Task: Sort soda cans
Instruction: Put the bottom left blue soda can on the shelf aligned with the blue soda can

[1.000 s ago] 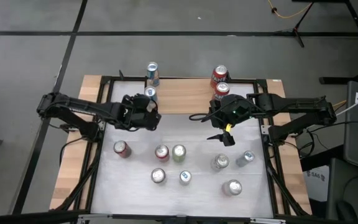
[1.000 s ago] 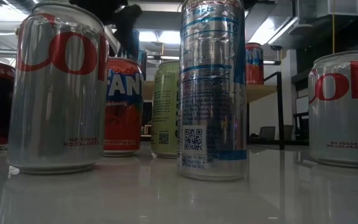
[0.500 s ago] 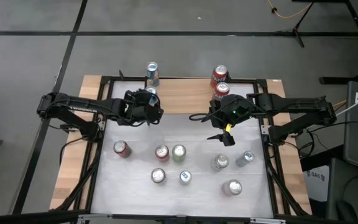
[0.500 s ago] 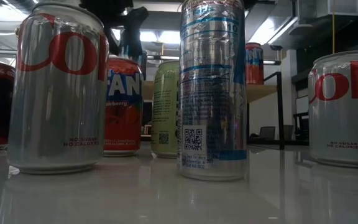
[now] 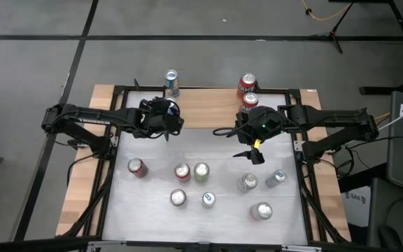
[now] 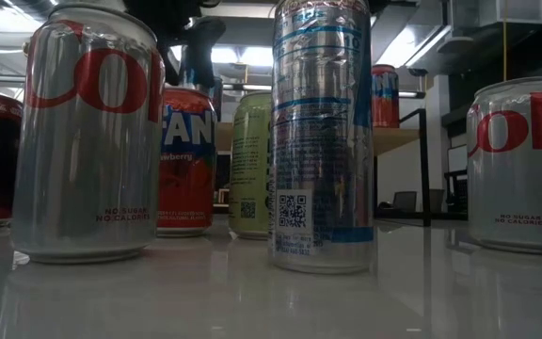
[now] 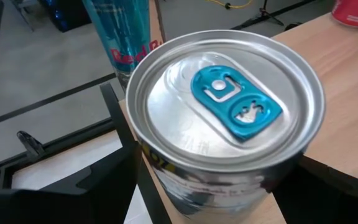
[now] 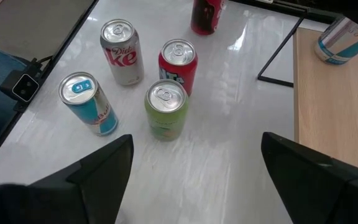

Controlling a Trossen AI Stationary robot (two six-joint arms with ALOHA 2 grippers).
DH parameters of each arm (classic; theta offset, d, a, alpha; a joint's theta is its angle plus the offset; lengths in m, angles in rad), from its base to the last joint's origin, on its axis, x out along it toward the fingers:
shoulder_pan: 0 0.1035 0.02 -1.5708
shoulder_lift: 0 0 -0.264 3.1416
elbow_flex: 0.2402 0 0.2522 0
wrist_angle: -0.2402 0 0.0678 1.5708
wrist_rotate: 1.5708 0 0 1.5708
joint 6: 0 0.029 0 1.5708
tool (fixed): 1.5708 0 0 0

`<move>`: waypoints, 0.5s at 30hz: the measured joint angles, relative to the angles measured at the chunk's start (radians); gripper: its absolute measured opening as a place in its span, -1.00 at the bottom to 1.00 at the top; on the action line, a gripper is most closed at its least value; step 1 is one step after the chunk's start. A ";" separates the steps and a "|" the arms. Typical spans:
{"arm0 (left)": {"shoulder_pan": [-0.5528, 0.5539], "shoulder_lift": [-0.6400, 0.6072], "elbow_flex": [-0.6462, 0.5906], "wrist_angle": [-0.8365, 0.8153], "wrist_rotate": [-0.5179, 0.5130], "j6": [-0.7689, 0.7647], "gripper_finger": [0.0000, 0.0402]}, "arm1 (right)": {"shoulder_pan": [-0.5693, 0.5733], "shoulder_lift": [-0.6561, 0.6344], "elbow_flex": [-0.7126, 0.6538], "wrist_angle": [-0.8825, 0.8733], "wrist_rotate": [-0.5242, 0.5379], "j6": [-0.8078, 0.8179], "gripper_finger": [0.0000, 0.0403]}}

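Every soda can in sight stands upright, long axis vertical and silver top up. Taking the white table (image 5: 215, 210) as a clock face in the high view, the blue-tabbed can (image 7: 225, 118) sits at about eleven o'clock on the wooden strip (image 5: 201, 112); the left gripper (image 5: 166, 115) hangs over it, arm stretched in from nine o'clock, and the left wrist view shows its dark fingers (image 7: 86, 186) spread wide on either side of the can's body. Whether they actually touch the metal is hard to say from here. A second slim blue can (image 5: 171, 82) stands just beyond, at the twelve o'clock edge. The right gripper (image 5: 255, 143) hovers near two o'clock, arm reaching in from three, fingers wide apart and empty, with two red cans (image 5: 247, 91) behind it on the wood. Toward six o'clock stand the rest: a red can (image 5: 137, 166), a red can and a pale green can (image 5: 201, 171) side by side, and silver ones (image 5: 261, 210).
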 joint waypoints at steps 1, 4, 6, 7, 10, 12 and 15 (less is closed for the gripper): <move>0.000 0.000 0.000 0.000 0.000 0.000 0.59 | 0.000 0.000 0.000 0.000 0.000 0.000 0.71; 0.000 0.000 0.000 -0.001 0.000 0.001 0.57 | 0.000 0.000 0.000 0.000 0.000 0.000 0.71; 0.000 0.000 0.000 0.000 0.000 0.019 0.53 | 0.000 0.000 0.000 0.000 0.000 0.000 0.71; 0.000 0.000 0.000 0.000 0.003 0.033 0.50 | 0.000 0.000 0.000 0.000 0.000 0.000 0.71; 0.009 0.000 0.000 0.000 0.031 0.067 0.36 | 0.000 0.000 0.000 0.000 0.000 0.000 0.71; 0.022 0.000 0.001 0.007 0.057 0.117 0.25 | 0.000 0.000 0.000 0.000 0.000 0.000 0.71; 0.047 -0.001 0.002 0.026 0.103 0.190 0.11 | 0.000 0.000 0.000 0.000 0.000 0.000 0.71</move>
